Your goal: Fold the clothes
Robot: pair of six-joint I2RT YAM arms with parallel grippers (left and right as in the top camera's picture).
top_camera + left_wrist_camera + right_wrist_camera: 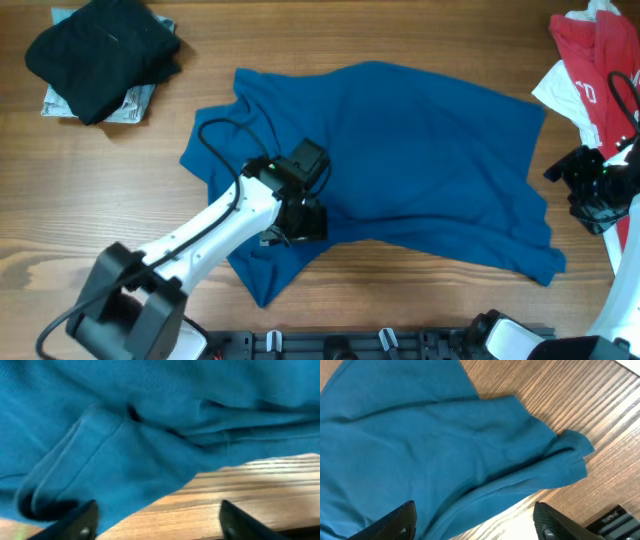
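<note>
Wood table (90, 190), blue shirt (420, 150) rumpled at ctr

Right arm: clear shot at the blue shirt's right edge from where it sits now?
Probably yes. The right gripper sits just off the right edge of the blue shirt, jaws open and empty, with only bare table between. The red-and-white garment lies farther back, not in the way.

The blue shirt (150, 435) fills the upper and left part of the view, gathered into soft folds, with a doubled edge running toward the lower left. Bare wooden table (260, 490) shows at the lower right. The left gripper (159, 522) has its dark fingertips (82, 522) spread well apart, one over fabric, the other over wood
</note>
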